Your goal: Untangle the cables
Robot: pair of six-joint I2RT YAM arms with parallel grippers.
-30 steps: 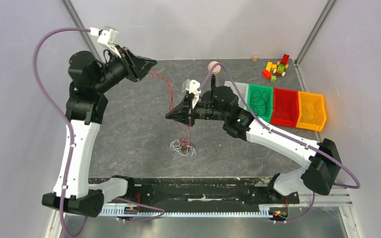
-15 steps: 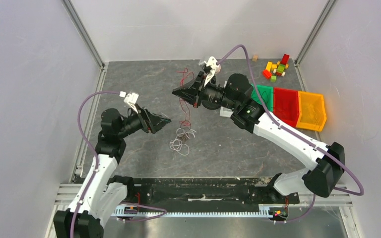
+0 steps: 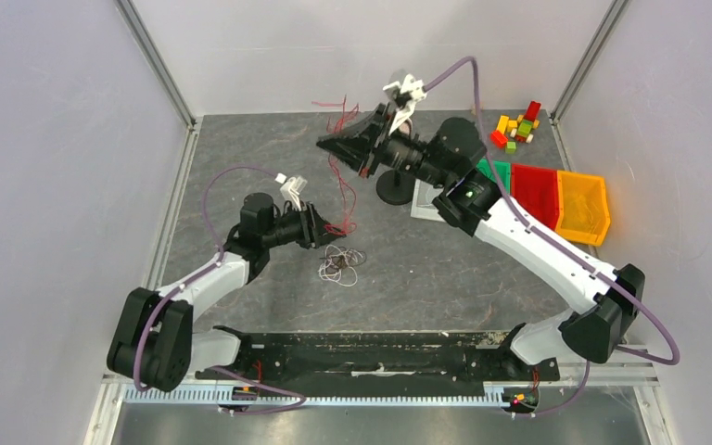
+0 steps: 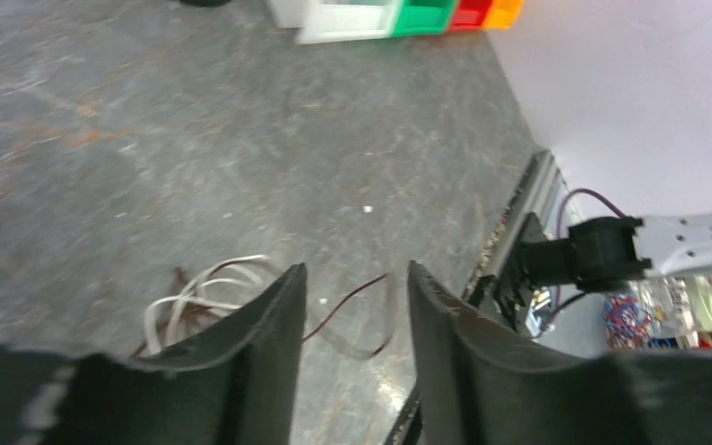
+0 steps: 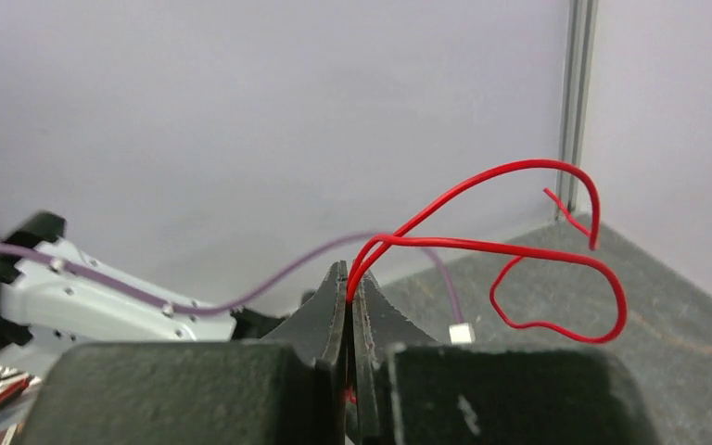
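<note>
- The right gripper (image 3: pixel 324 146) is up over the far middle of the table (image 3: pixel 241 167). Its jaws are pressed together on a red cable (image 5: pixel 482 246) that loops above it and hangs down.
- The left gripper (image 4: pixel 354 278) sits low, its 2 fingers apart with nothing between them.
- The tangle of cables (image 3: pixel 339 266) lies on the table close by, on the near side of the left fingertips.

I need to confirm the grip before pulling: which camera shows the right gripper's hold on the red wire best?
Right wrist: the red wire sits pinched in the shut right gripper, loops beyond. Top external shows it only as thin strands; left wrist shows just the tangle on the table.
</note>
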